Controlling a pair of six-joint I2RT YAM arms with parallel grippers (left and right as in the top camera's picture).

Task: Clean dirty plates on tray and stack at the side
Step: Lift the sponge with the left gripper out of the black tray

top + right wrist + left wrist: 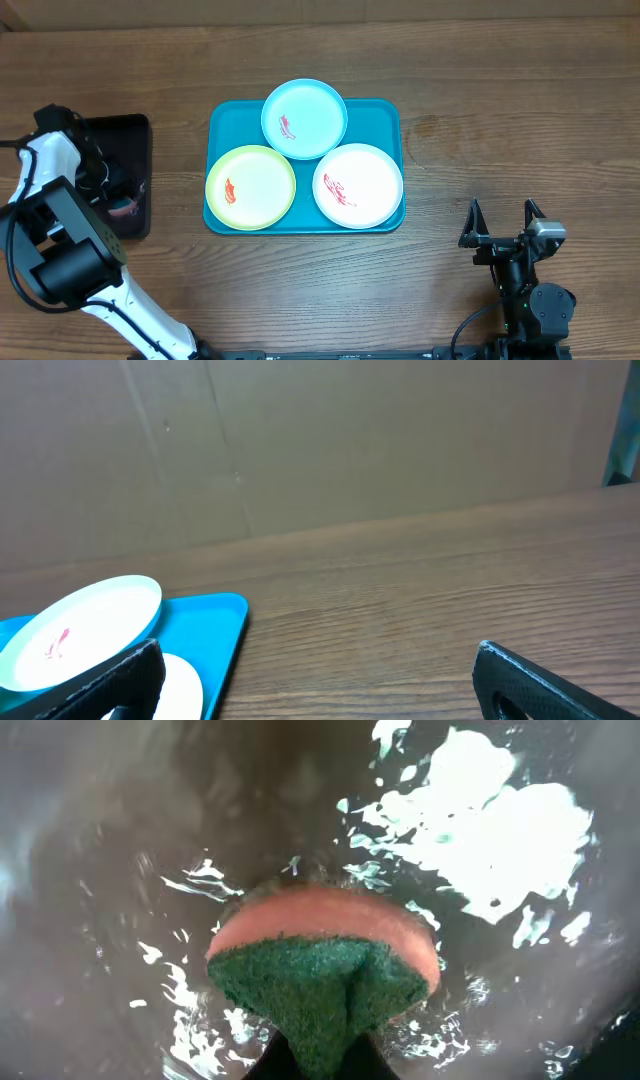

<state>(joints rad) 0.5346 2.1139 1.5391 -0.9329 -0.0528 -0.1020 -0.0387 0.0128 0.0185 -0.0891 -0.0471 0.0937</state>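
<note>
Holding the sponge, plates off to the right

The tray (pixel 385 115) sits mid-table carrying all three smeared plates: light blue plate (pixel 304 118) farthest, yellow-green plate (pixel 250 187) near left, white plate (pixel 358 186) near right. Over the black tray (pixel 125 135), the sponge (pixel 320 960) is pinched tight in my left gripper (pixel 320 1065); the yellow-green plate lies nearest, to its right. My right gripper (pixel 500 225) stands wide open, empty.

No writing, label, brand or number can be read in any view. The red marks on the light blue plate (pixel 304 105), the yellow-green plate (pixel 262 180) and the white plate (pixel 368 175) are smears, not letters. The tray (pixel 385 115), the sponge (pixel 320 975) and the wooden table (pixel 500 100) show plain surfaces.
</note>
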